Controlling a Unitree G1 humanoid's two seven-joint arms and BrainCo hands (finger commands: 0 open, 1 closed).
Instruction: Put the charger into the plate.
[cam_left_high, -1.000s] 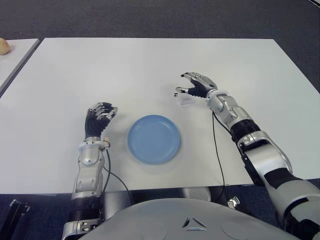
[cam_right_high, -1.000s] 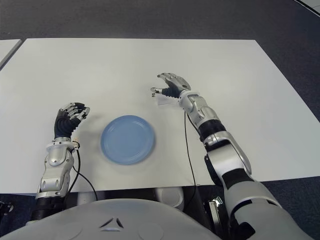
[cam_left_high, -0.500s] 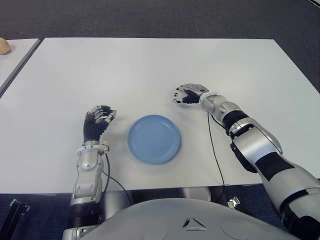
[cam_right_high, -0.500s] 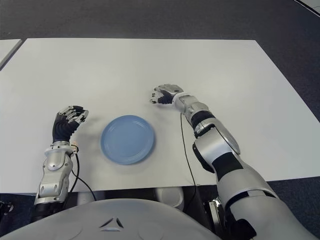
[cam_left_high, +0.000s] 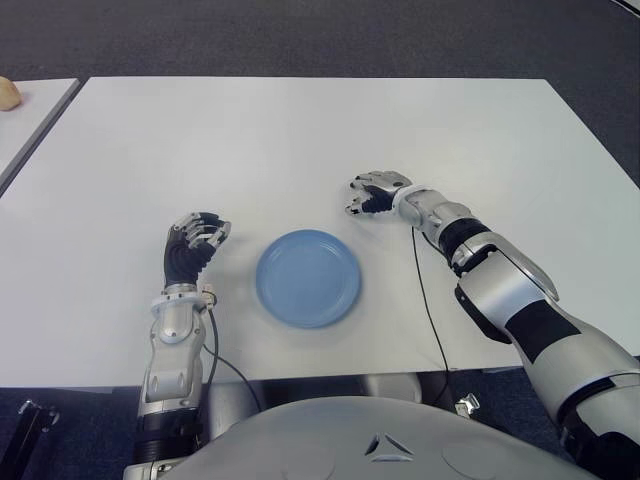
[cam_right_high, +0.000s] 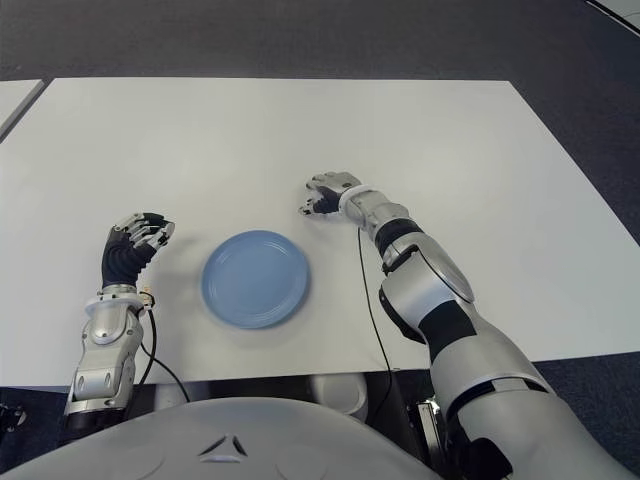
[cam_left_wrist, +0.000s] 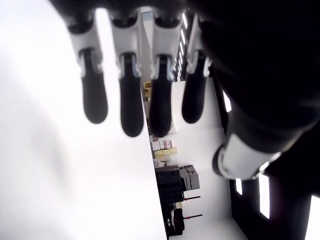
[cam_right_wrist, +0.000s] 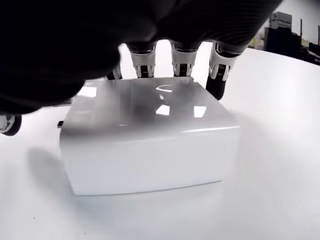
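Change: my right hand (cam_left_high: 375, 193) has dropped from above the charger (cam_right_wrist: 150, 145) to cup over it.
Right hand: fingers (cam_right_wrist: 182, 62) open over the block's far edge, not yet lifting.
Charger: on the white surface (cam_left_high: 300, 140), beyond the blue plate (cam_left_high: 307, 278).
Left hand (cam_left_high: 195, 240): curled, empty, left of the plate.

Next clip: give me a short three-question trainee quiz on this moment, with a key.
1. True or false: the charger already lies in the blue plate.
2. Which hand covers the charger? A) left hand B) right hand
3. Fill in: the charger stands on the white ____.

Key: 1 false, it sits on the table beyond the plate, on the robot's right. 2 B, its fingers reach over the charger's far edge; the left hand shows left of the plate. 3 table.
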